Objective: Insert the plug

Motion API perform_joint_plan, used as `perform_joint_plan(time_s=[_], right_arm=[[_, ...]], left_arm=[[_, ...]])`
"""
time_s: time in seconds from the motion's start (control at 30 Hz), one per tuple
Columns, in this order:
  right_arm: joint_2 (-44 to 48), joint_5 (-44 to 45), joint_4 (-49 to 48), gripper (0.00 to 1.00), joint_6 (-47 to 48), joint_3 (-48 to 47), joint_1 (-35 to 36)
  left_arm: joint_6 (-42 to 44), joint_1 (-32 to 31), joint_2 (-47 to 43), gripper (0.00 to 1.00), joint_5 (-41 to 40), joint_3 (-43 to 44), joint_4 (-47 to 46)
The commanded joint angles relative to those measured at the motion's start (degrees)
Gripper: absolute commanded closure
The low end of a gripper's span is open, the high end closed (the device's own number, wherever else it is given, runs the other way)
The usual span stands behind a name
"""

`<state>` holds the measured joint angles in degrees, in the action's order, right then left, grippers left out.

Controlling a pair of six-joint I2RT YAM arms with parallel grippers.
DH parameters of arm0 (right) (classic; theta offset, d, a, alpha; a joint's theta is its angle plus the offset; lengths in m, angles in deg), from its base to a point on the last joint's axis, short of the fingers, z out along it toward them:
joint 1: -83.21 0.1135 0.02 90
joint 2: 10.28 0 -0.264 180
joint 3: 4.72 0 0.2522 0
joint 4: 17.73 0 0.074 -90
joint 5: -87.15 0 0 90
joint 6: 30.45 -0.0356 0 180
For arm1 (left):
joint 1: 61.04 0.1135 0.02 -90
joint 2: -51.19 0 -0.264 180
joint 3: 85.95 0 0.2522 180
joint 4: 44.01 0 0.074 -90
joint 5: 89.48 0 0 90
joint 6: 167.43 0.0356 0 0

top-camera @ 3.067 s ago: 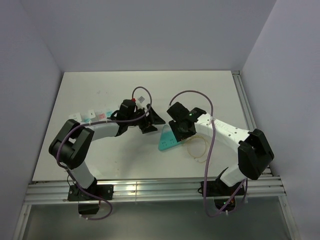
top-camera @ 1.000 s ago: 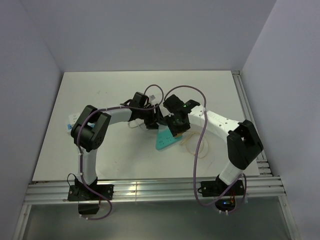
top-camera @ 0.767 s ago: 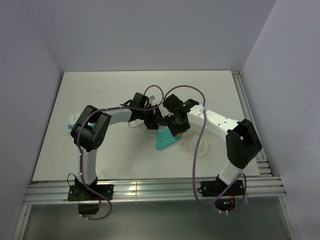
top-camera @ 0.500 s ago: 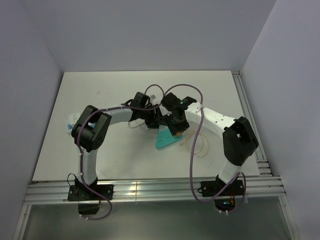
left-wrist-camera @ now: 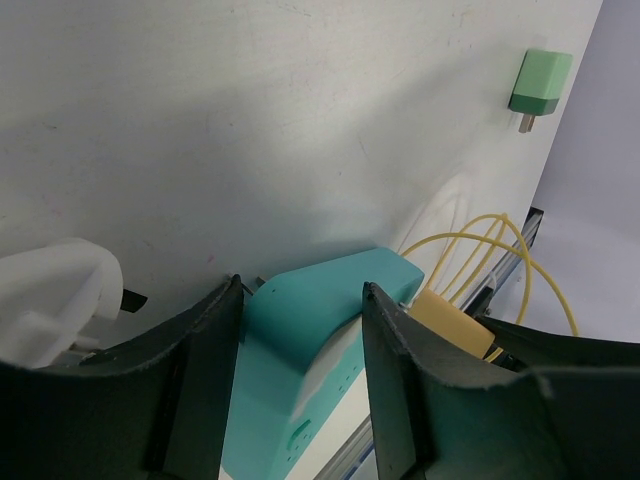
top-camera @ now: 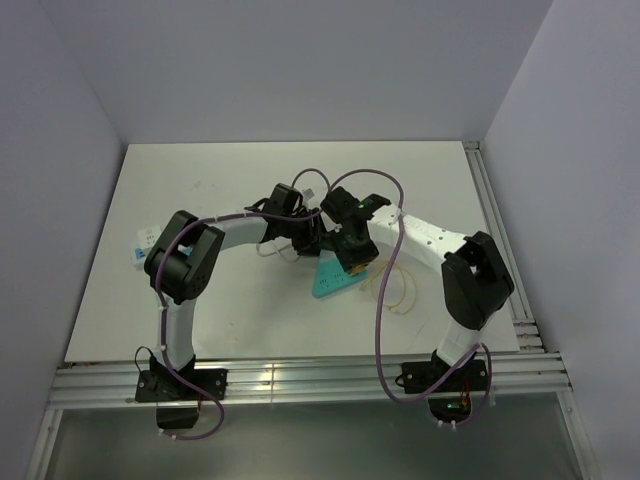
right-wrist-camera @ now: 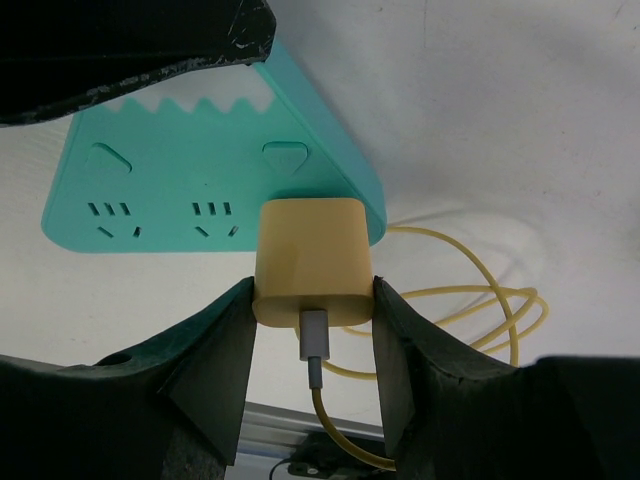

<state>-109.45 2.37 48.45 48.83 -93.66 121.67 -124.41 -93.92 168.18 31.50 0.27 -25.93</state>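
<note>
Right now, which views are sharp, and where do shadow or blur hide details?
Left wrist: the fingers are dark and soft, the teal power strip blurs toward the lens, the green adapter is crisp. Right wrist: the yellow plug is sharp and evenly lit. Top external: flat light, soft shadows.

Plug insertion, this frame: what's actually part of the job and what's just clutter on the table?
In the job: yellow plug, gripped in the right claw; its yellow cable; teal power strip, between the left claw's fingers.
Lying about: green adapter; white object beside the left claw; small white item at the table's left edge.
</note>
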Motion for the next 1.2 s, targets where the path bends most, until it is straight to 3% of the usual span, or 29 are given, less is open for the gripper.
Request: perform_joint_plan(time_s=[0.0, 0.47, 0.77, 0.93, 1.07, 1.17], right_arm=[[-1.11, 0.94, -3.55, 0.9, -0.18, 3.19, 0.13], [-3.65, -2.57, -10.24, 0.91, -0.71, 8.55, 0.04], [-8.92, -3.37, -0.84, 0.9, 0.61, 1.36, 0.04], [-9.37, -4.16, -2.85, 0.9, 0.53, 3.37, 0.13], [-7.1, -3.11, -4.08, 0.84, -0.44, 3.81, 0.13], [-4.02, -1.09, -3.3, 0.7, -1.14, 1.36, 0.13]], left_arm=[[4.18, -1.83, 2.54, 0.57, -2.68, -0.31, 4.74], [4.71, -2.01, 2.81, 0.6, -2.5, -0.49, 4.82], [4.71, -2.45, 3.07, 0.62, -2.68, 0.22, 5.35], [4.71, -2.54, 2.98, 0.63, -2.59, -0.04, 5.0], [4.79, -2.54, 3.24, 0.63, -2.51, 0.04, 5.35], [4.53, -2.45, 3.33, 0.63, -2.24, 0.22, 4.83]])
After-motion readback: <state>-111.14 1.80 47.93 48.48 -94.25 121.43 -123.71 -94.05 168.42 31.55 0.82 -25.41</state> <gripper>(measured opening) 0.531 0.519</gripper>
